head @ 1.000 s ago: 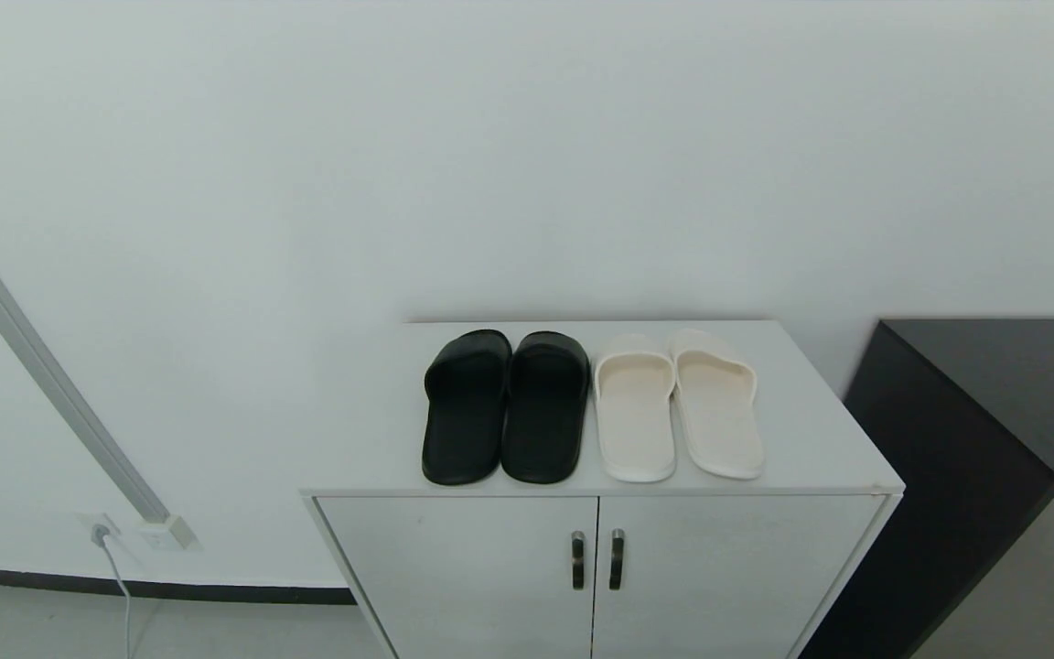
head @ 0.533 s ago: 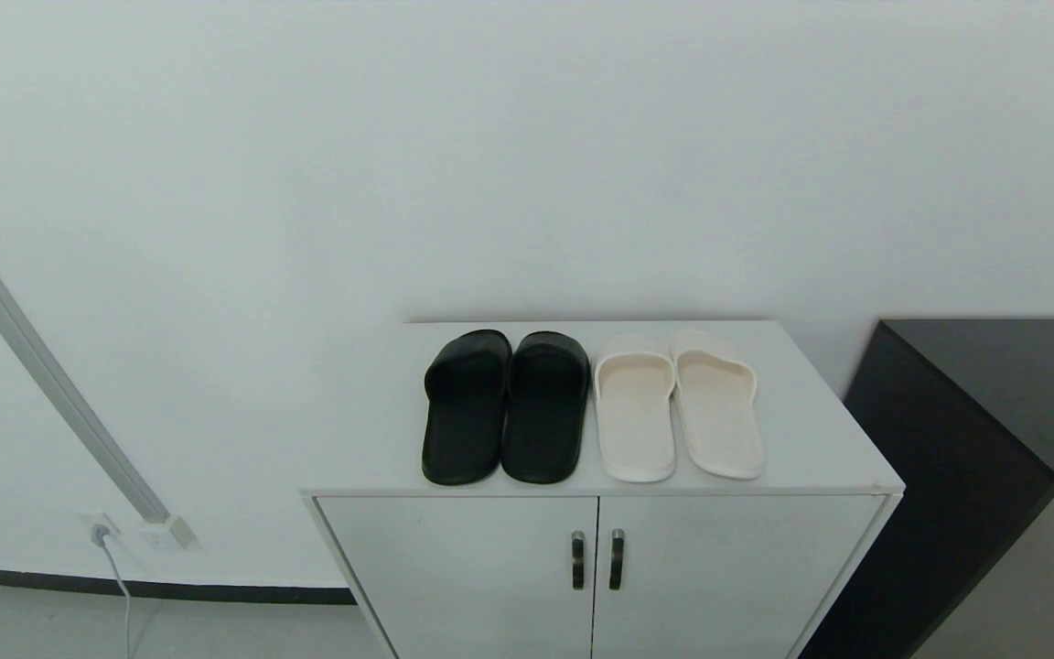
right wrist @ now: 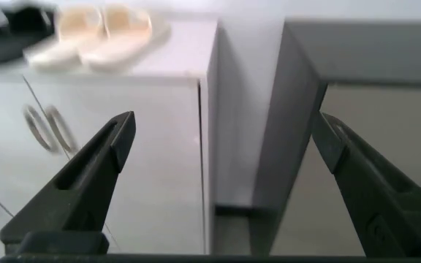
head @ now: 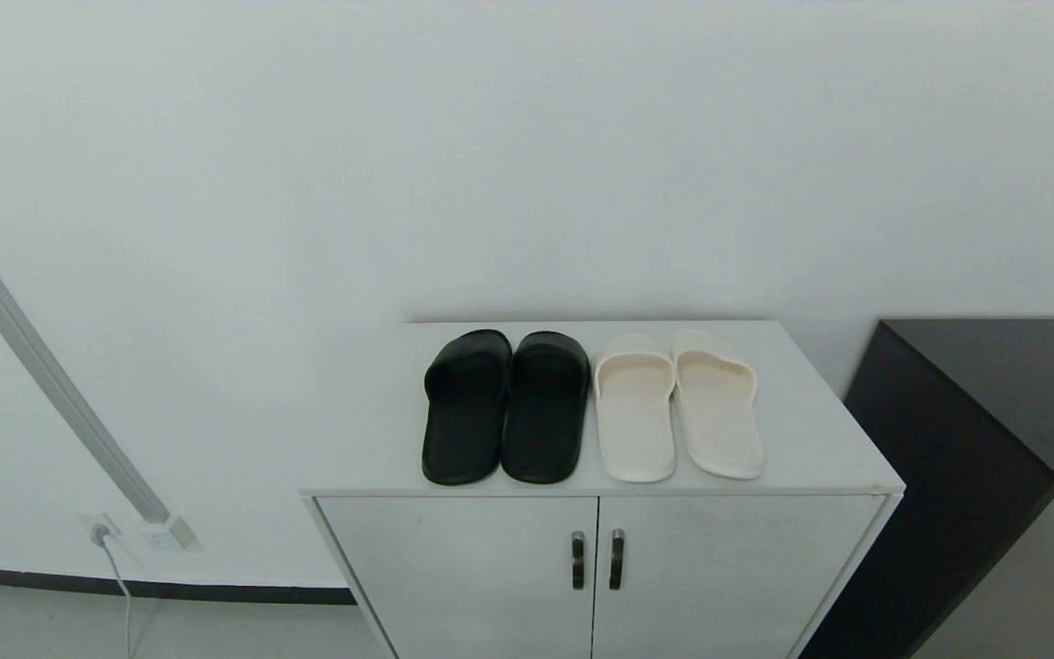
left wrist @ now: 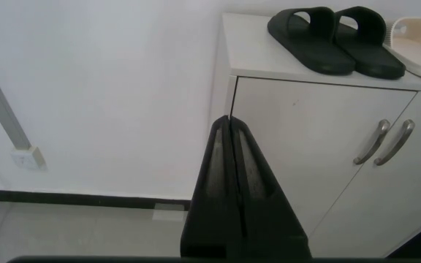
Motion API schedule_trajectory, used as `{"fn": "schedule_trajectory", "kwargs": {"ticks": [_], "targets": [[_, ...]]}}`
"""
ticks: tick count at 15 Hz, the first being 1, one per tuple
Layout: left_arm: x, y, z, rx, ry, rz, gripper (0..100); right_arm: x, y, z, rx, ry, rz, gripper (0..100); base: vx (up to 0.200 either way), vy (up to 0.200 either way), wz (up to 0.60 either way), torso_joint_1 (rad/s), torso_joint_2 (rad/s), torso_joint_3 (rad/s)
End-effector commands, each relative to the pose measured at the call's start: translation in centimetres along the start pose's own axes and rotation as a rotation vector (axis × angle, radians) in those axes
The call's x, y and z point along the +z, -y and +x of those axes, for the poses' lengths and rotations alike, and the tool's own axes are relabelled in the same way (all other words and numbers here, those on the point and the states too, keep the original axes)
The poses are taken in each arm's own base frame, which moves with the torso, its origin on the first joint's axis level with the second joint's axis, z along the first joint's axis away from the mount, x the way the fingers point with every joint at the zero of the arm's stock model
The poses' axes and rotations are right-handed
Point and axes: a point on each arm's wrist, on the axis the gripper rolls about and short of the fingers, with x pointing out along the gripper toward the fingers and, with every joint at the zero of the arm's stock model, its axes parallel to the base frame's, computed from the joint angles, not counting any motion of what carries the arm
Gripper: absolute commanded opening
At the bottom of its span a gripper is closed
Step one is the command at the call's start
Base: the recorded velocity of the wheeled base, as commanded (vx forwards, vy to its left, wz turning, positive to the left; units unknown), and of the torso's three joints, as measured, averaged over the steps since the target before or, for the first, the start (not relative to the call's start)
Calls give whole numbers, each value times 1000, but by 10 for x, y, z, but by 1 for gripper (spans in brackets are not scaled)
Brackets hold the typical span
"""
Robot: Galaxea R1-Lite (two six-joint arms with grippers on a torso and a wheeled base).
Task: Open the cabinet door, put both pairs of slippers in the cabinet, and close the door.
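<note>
A white two-door cabinet (head: 737,567) stands against the wall with both doors closed and two dark handles (head: 596,558) at the middle seam. On its top lie a black pair of slippers (head: 504,407) and, to their right, a cream pair of slippers (head: 678,407). My left gripper (left wrist: 230,128) is shut, fingers pressed together, held low in front of the cabinet's left door (left wrist: 320,153). My right gripper (right wrist: 221,135) is open wide, near the cabinet's right side (right wrist: 167,153). The cream slippers (right wrist: 97,33) and handles (right wrist: 42,128) show in the right wrist view.
A dark cabinet (head: 966,458) stands close to the right of the white one. On the left wall, a cable duct (head: 42,366) runs down to a socket with a plugged cord (head: 106,535). Floor lies open to the left.
</note>
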Motion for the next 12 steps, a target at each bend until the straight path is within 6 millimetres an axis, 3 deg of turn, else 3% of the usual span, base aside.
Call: {"fn": "schedule_trajectory", "kwargs": {"ticks": [1, 2, 4, 7, 8, 12], "targets": [[0, 0, 0, 1, 0, 0, 0, 51, 1, -7, 13, 81, 61, 100, 0, 0, 0, 0, 0, 0], [0, 0, 0, 2, -1, 0, 0, 70, 2, 4, 94, -47, 102, 100, 0, 0, 0, 0, 0, 0], [0, 0, 0, 0, -1, 0, 0, 83, 2, 41, 211, -206, 110, 100, 0, 0, 0, 0, 0, 0], [0, 0, 0, 2, -1, 0, 0, 104, -6, 111, 359, -269, 140, 100, 0, 0, 0, 0, 0, 0], [0, 0, 0, 0, -1, 0, 0, 110, -15, 129, 370, -285, 163, 100, 0, 0, 0, 0, 0, 0], [0, 0, 0, 0, -1, 0, 0, 132, -89, 180, 431, -333, 190, 100, 0, 0, 0, 0, 0, 0]]}}
